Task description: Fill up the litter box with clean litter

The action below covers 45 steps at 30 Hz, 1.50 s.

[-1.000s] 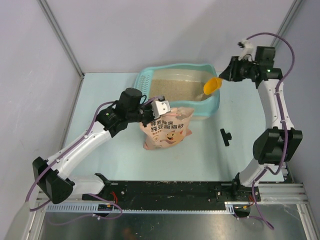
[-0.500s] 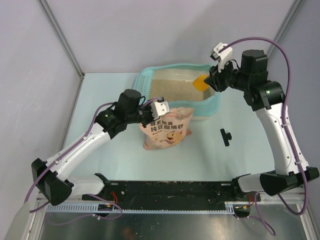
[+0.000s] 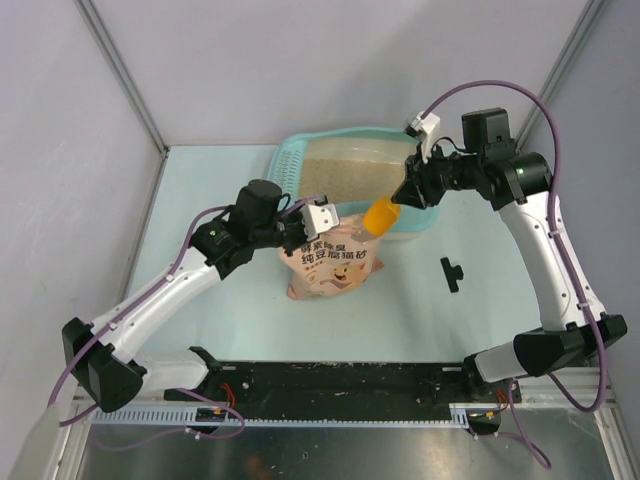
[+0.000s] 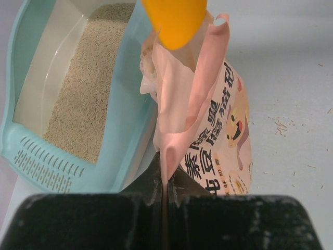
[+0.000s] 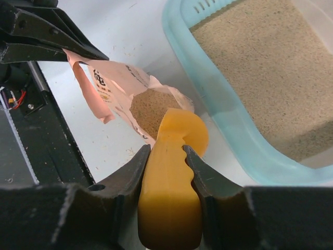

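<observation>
While the left end effector [image 4: 162, 172] stays out of the tray, its jaws are closed flat on the top edge of the pink bag [image 4: 218, 135], and the bag's mouth gapes open. The bag stands on the table [image 3: 420, 315], printed face toward the arm bases. The right end effector [image 5: 166, 153] grips the handle of the orange scoop [image 5: 174, 182], one finger on each side. The scoop's bowl is at the bag's mouth; I cannot tell whether it touches the rim. The litter box [image 3: 292, 165] sits at the far side of the table, just behind the bag, slotted grid at its left end. Bag and near wall look pressed together, though contact is not certain. Clean litter [image 3: 350, 178] covers most of the box floor, with a pale bare strip along the far wall. More clean litter shows inside the bag. A small black part [image 3: 452, 272] lies on the table right of the bag, well apart.
</observation>
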Each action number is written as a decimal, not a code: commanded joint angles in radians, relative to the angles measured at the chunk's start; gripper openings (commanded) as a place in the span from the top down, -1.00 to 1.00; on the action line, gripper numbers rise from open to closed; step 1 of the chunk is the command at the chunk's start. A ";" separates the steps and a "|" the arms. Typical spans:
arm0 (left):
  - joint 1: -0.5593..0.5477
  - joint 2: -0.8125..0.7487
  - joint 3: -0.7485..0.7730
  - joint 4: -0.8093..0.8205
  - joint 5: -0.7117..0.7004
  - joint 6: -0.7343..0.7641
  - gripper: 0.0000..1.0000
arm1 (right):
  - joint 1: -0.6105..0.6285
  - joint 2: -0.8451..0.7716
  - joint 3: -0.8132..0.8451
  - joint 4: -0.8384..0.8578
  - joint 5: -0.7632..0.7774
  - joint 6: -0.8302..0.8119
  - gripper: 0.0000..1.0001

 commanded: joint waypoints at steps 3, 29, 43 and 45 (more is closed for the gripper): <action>0.004 -0.063 0.013 0.096 0.028 -0.002 1.00 | 0.041 0.042 -0.004 -0.042 -0.056 -0.017 1.00; -0.025 -0.084 0.028 0.102 0.087 0.031 1.00 | 0.349 0.050 -0.259 0.191 0.690 0.482 1.00; -0.075 -0.135 -0.064 0.202 -0.033 -0.103 1.00 | 0.334 0.122 -0.387 0.274 0.670 0.603 1.00; -0.095 -0.150 -0.084 0.202 -0.067 -0.072 1.00 | 0.331 0.123 -0.432 0.295 0.627 0.655 1.00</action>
